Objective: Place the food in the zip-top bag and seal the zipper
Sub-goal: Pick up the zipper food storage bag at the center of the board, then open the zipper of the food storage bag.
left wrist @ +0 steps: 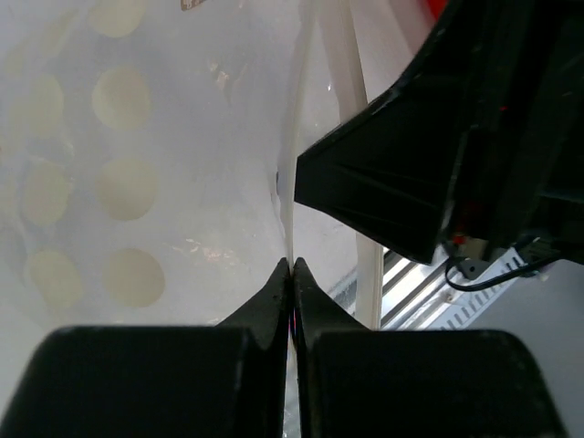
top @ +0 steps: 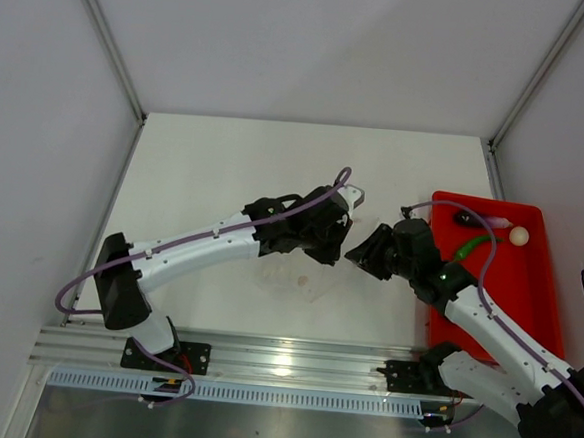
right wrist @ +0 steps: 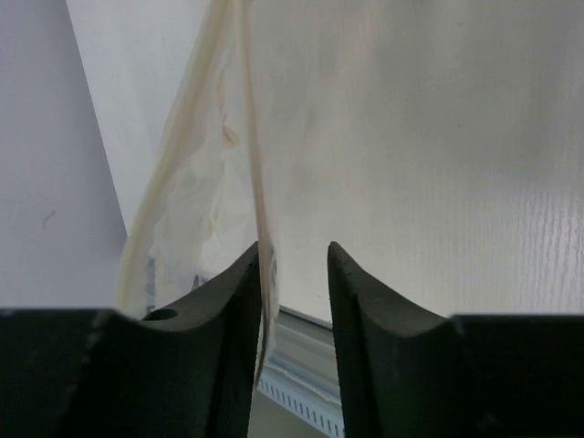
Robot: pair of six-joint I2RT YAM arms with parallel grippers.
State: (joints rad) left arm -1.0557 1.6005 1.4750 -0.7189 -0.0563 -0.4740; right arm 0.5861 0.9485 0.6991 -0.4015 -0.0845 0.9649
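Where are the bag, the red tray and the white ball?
bag (left wrist: 173, 219): left wrist view, on its glossy side.
tray (top: 538, 286): top view, on its bare red floor.
ball (top: 518, 235): top view, on its middle.

White table (top: 226, 164), pale, seemingly panelled walls (top: 314, 40)

Left claw (top: 339, 240) and right claw (top: 358, 252) nearly meet above the zip-top bag (top: 293, 279) at the surface (top: 226, 164) centre, barring passage; red tray (top: 545, 297) fills the right; far side open
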